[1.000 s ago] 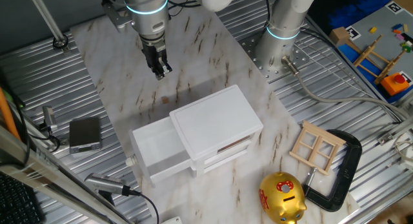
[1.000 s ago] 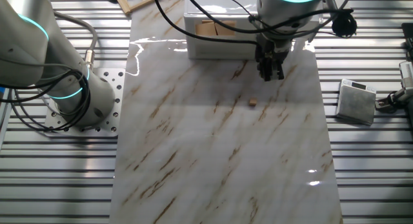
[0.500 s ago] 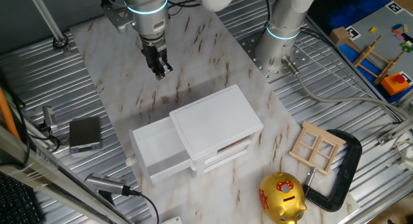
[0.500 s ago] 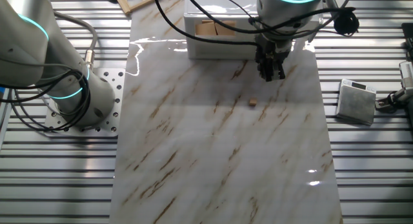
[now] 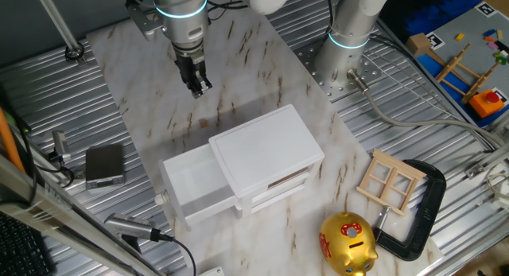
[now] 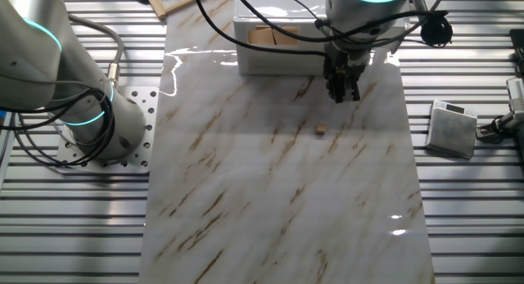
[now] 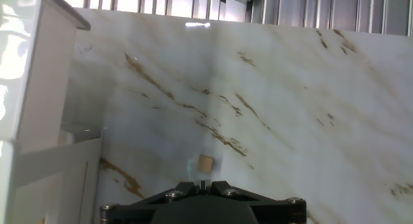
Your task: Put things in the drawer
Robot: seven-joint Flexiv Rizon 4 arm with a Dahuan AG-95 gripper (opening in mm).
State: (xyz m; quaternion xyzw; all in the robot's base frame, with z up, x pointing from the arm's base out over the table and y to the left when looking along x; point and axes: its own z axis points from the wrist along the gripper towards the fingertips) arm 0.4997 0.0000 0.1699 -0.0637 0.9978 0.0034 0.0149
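Observation:
A tiny brown cube (image 5: 203,123) lies on the marble board, just behind the white cabinet (image 5: 266,153). It also shows in the other fixed view (image 6: 320,129) and in the hand view (image 7: 205,163). The cabinet's top drawer (image 5: 191,184) is pulled open toward the front left, and its inside looks white. My gripper (image 5: 199,89) hangs above the board behind the cube, apart from it. Its fingers are pressed together and hold nothing. It also shows in the other fixed view (image 6: 342,94) and at the bottom of the hand view (image 7: 202,184).
A gold piggy bank (image 5: 347,244), a wooden window frame (image 5: 390,180) and a black clamp (image 5: 421,204) lie right of the cabinet. A grey box (image 5: 105,165) sits left of the board. A second arm's base (image 5: 346,61) stands at the back right.

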